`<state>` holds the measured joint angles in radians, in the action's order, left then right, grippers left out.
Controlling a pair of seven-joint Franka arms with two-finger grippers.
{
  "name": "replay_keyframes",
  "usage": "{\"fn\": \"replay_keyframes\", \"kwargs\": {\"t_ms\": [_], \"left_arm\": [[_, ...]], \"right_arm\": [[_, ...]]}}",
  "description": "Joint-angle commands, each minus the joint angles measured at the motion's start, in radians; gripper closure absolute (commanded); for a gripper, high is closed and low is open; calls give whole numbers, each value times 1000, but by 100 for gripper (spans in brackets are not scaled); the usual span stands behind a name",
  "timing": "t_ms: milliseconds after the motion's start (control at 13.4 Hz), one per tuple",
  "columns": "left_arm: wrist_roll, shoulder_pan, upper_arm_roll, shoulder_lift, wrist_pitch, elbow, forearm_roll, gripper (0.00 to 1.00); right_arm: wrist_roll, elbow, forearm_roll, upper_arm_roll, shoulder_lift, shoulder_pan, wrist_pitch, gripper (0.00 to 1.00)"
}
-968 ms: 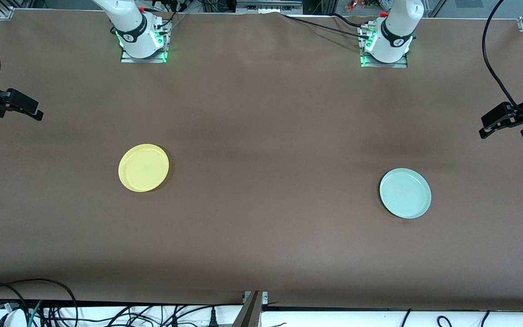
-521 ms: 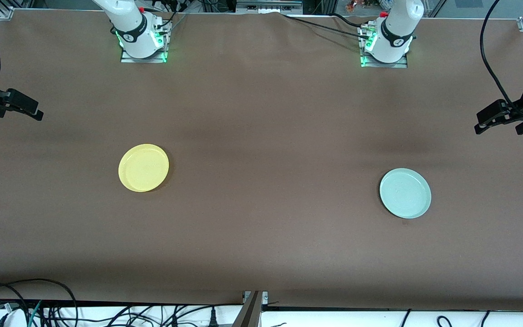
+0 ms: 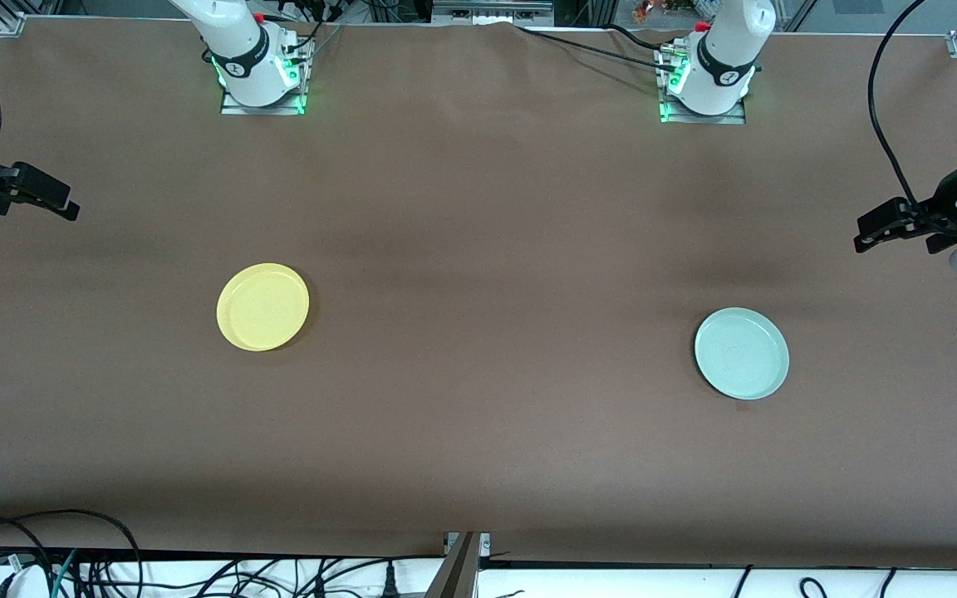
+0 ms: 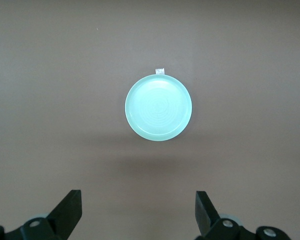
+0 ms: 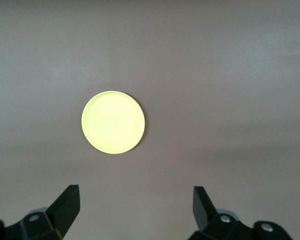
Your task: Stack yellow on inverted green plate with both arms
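Left gripper (image 3: 884, 232) nearer rim-up green plate (image 3: 742, 353), fingers apart; right gripper (image 3: 45, 199) likewise apart

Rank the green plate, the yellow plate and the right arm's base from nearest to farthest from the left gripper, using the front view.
1. green plate, at the left arm's end, below the open left gripper.
2. yellow plate, right arm's end.
3. right arm's base, table's top edge.
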<state>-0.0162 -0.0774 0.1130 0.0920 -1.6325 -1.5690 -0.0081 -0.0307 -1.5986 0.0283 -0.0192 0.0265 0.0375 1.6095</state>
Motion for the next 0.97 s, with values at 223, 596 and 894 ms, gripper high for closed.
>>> {"fn": "replay_keyframes", "kwargs": {"t_ms": [223, 596, 894], "left_arm": [[-11, 8, 4, 12, 23, 17, 0, 0], [-11, 8, 4, 14, 22, 15, -1, 0], [-11, 11, 4, 14, 22, 14, -7, 0]], "right_arm": [[-3, -6, -11, 5, -10, 2, -6, 0], [-5, -8, -10, 5, -8, 2, -5, 0], [-3, -6, -10, 5, -8, 2, -5, 0]]}}
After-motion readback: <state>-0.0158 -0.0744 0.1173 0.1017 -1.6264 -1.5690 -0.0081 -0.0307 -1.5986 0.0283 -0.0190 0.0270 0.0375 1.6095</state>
